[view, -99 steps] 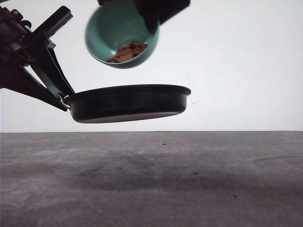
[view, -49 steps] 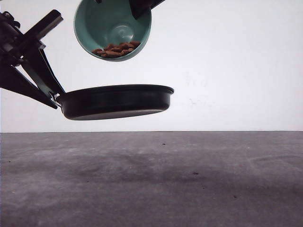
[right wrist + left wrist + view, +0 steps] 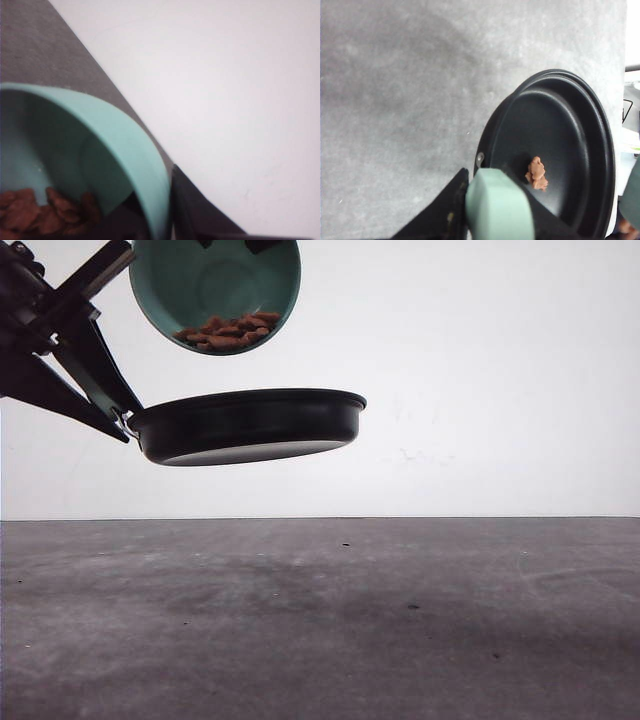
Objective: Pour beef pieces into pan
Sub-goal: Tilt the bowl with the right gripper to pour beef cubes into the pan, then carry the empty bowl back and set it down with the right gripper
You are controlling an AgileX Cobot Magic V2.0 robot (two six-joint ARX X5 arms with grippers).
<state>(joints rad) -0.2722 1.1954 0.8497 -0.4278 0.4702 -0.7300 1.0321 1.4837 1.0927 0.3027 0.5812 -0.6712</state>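
My left gripper holds the black pan in the air by its mint-green handle, roughly level, well above the table. In the left wrist view the left gripper is shut on that handle, and a small clump of beef pieces lies inside the pan. Above the pan's left half hangs a teal bowl, tipped steeply, with the beef pieces heaped at its lower rim. In the right wrist view my right gripper is shut on the bowl's rim, and beef pieces lie inside.
The grey table top lies far below the pan, with a faint shadow on it. A plain white wall stands behind. A white edge with some objects borders the table in the left wrist view.
The pan has shifted left and risen. The bowl has moved left and up and tipped further, its mouth now facing the camera, with the beef at the lower rim.
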